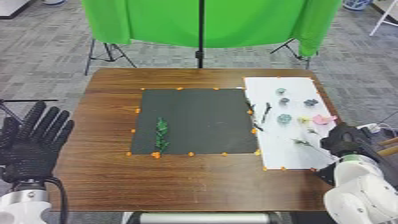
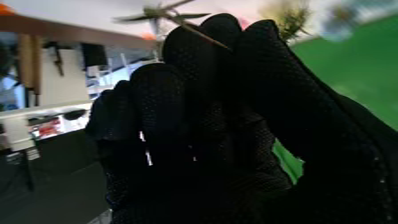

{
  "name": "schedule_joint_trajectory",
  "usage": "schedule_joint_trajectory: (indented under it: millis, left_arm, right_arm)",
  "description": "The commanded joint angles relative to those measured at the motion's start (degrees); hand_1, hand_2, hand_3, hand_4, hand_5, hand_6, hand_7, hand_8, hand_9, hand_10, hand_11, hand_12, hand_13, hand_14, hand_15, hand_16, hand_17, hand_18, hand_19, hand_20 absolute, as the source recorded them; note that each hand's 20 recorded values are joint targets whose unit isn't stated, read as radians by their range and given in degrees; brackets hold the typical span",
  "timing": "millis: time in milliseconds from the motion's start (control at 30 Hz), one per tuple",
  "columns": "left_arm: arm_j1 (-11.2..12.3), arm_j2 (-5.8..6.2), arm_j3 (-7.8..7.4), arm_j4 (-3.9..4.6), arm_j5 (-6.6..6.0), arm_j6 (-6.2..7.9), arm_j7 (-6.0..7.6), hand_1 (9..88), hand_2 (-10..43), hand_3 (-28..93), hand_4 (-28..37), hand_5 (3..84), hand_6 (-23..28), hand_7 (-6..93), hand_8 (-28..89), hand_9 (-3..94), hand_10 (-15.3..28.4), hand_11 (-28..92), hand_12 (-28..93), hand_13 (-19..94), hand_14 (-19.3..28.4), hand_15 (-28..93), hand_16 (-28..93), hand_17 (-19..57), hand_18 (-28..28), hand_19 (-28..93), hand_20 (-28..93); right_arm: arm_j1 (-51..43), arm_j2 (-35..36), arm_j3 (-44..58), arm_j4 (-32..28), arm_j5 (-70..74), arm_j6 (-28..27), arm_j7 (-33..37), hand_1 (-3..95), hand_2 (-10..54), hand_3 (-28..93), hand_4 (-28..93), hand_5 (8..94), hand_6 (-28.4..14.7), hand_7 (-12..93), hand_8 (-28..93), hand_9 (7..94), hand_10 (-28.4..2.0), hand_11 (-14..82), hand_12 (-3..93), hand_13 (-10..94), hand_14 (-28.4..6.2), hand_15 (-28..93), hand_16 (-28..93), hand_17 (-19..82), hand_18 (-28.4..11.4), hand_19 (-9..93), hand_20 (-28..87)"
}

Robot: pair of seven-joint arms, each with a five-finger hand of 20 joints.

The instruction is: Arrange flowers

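Holds the left hand (image 1: 28, 160) open beside the table (image 1: 195, 185), likely leaving the work room. Has the right hand (image 1: 345, 139) by a thin sprig (image 1: 304, 143) on the white sheet (image 1: 277, 152), probably to take it; cannot tell whether grasping. Displays a leafy sprig (image 1: 162, 134) on the dark mat (image 1: 209, 115), seemingly starting the arrangement, and, farther, a pink bloom (image 1: 323, 119) as spare stock.

A lab is suggested by the green backdrop (image 1: 249, 25) hung at the top centre, black stands (image 1: 200, 55) and grey carpet (image 1: 49, 60).
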Motion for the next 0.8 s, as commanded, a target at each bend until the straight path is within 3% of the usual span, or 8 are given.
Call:
schedule_joint_trajectory:
  millis: [33,233,333,600,800]
  left_arm:
    - [0.83,-0.08,0.36,-0.11,0.23,0.39,-1.0,21.8,10.6,74,-28.3,41.5,7.9,7.9,-8,37.3,13.7,14,11,31,13.2,15,0,-4.5,14.2,32,14]
    - [0.09,0.32,0.81,0.05,0.32,0.62,-1.36,21.8,10.7,74,-28.3,41.5,7.9,7.8,-8,37.3,13.6,14,11,31,13.2,15,-1,-4.5,14.3,32,14]
    - [-1.28,0.51,1.67,0.64,0.5,0.5,-2.04,21.8,10.7,74,-28.3,41.5,7.9,7.8,-8,37.2,13.6,14,10,31,13.1,15,-1,-4.5,14.3,32,14]
    - [-3.98,1.21,3.55,1.57,0.77,0.7,-3.31,21.9,10.8,74,-28.3,41.4,7.8,7.9,-8,37.3,13.6,14,11,31,13.2,15,-1,-4.5,14.3,32,14]
    - [-4.27,1.72,4.2,1.62,0.78,0.89,-3.74,21.8,10.8,74,-28.3,41.4,7.8,7.9,-8,37.2,13.6,14,10,31,13.1,15,-1,-4.4,14.2,32,14]
  right_arm:
    - [4.68,-0.1,-3.92,-4.64,-0.22,6.75,0.16,47.9,-9.5,82,-19,72.7,-2.5,45,14,75.9,-14.0,34.4,51.4,60,-17.7,76,33,33,-25.0,89,46]
    - [12.53,-4.62,-12.13,-3.02,0.91,5.41,0.6,46.4,-9.5,81,-15,73.0,-2.3,45,15,76.5,-14.1,34.8,52.0,61,-17.8,76,33,33,-25.4,90,46]
    - [16.33,-7.5,-17.27,-0.72,0.75,4.18,0.7,46.6,-9.5,81,-15,73.1,-2.5,45,16,76.4,-14.3,34.9,52.3,60,-18.1,76,33,34,-25.7,90,46]
    - [26.0,-14.72,-30.21,8.92,0.59,1.38,0.94,47.0,-9.5,80,-14,73.3,-2.7,45,16,76.2,-14.6,35.1,51.9,61,-18.6,76,33,34,-26.2,91,45]
    - [30.33,-19.1,-35.98,15.79,2.78,-3.07,2.99,47.3,-9.5,80,-14,73.3,-2.7,44,16,76.1,-15.1,35.7,51.1,61,-18.8,76,33,34,-26.6,91,44]
